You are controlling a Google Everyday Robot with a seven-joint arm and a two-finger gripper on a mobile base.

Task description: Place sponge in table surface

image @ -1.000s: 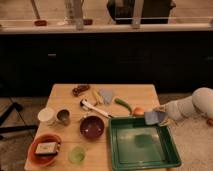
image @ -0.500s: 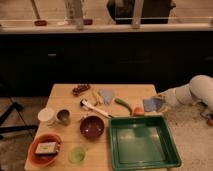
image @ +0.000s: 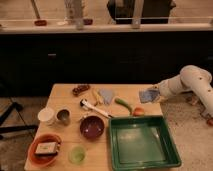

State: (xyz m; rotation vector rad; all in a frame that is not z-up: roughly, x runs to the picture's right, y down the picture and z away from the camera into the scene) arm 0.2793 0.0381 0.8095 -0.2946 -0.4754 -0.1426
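The gripper (image: 154, 93) is at the right of the frame, a little above the middle, at the end of the white arm (image: 192, 82) that comes in from the right edge. It is closed on the sponge (image: 146, 95), a pale blue-grey piece that stands out to the left of it. In the picture the sponge lies over the upper right corner of the table (image: 65, 95). I cannot tell if it hangs above the wood or touches it already.

I judge the task as about half done. The sponge is grasped and brought over the table, outside the tray (image: 145, 162), which fills the lower right part of the frame. What is left: to lower the sponge on bare wood, if it is still above it, to let it go, and to draw the arm away.

The free place is small. Just below the sponge lie an orange fruit (image: 138, 111) and a green vegetable (image: 123, 104), and to the left is a blue cloth (image: 106, 95). The wood directly under the sponge looks bare, so a straight move down seems enough. The bowl (image: 92, 126), the brush (image: 95, 107) and the cups (image: 46, 116) at centre and left are well apart from it and should not be in the way.
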